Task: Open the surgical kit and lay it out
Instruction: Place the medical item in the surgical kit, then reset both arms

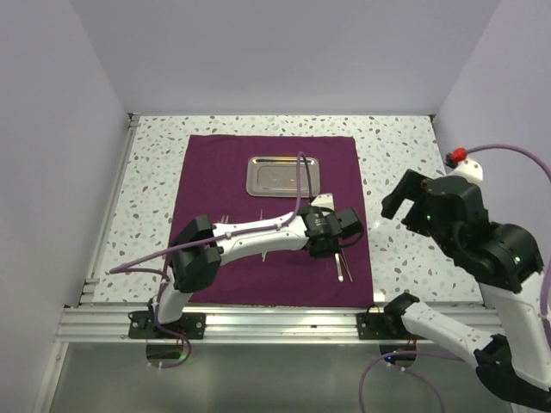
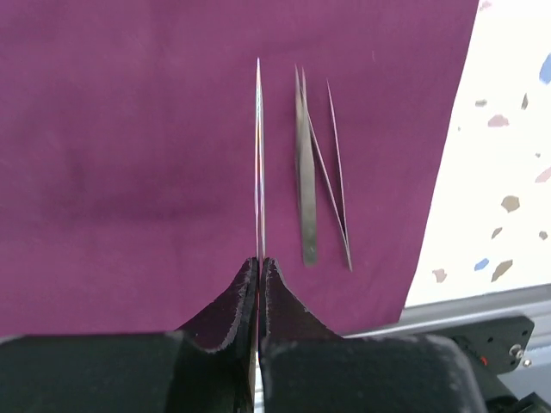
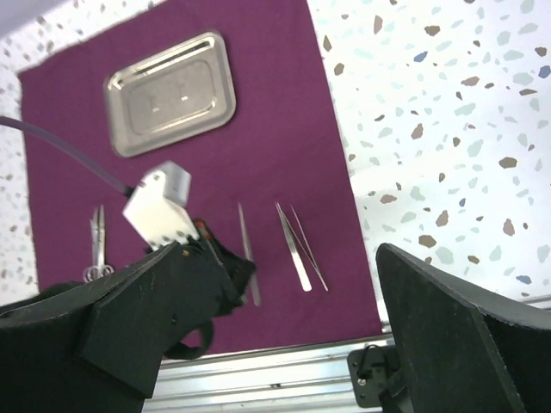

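Note:
The dark purple cloth wrap (image 1: 224,172) lies spread flat on the table, with the shiny steel tray (image 1: 284,175) on its far middle. My left gripper (image 2: 260,262) is low over the cloth's near right part, shut on a thin silver tweezers (image 2: 259,155) whose tip points away. Just right of it a broader tweezers (image 2: 305,172) and a thin V-shaped forceps (image 2: 337,189) lie on the cloth. Scissors (image 3: 97,249) rest on the cloth's left part. My right gripper (image 3: 297,335) hangs raised off the cloth's right edge, open and holding nothing.
A metal rail (image 1: 275,323) runs along the table's near edge, close behind the left gripper. Speckled tabletop (image 1: 396,155) shows right of the cloth. White walls close in the left, far and right sides.

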You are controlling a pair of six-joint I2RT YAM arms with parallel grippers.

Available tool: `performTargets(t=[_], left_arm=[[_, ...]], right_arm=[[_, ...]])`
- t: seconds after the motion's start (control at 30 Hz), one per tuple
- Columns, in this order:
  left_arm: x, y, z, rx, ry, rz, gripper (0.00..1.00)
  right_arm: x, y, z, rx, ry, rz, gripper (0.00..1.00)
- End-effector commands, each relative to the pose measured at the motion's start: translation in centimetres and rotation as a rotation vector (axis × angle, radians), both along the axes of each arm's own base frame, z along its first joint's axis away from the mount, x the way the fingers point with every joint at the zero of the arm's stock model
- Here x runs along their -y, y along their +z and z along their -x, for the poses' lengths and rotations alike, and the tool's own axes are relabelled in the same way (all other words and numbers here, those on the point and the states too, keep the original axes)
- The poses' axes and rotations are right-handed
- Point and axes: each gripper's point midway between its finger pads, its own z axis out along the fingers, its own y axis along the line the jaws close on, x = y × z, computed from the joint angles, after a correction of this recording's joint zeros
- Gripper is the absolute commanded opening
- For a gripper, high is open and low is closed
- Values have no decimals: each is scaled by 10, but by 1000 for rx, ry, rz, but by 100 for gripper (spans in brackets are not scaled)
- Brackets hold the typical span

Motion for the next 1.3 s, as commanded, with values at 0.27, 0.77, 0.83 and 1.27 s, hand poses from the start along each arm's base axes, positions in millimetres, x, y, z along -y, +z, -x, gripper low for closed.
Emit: performTargets(t=[0.27,0.77,0.83,1.27], left_arm=[[31,-47,19,-43,-16,15,13],[-4,71,22,215,-122,78,64],[-29,110,30,291,-119,130,63],[-256,139,43,583,124,163,61]], right_arm=[[23,-16,47,-42,-39,-72,98],[-7,-34,47,-29,154,-106,99],[-14,-35,42,-43,194,-90,98],[-8,-61,35,57,208,-56,98]])
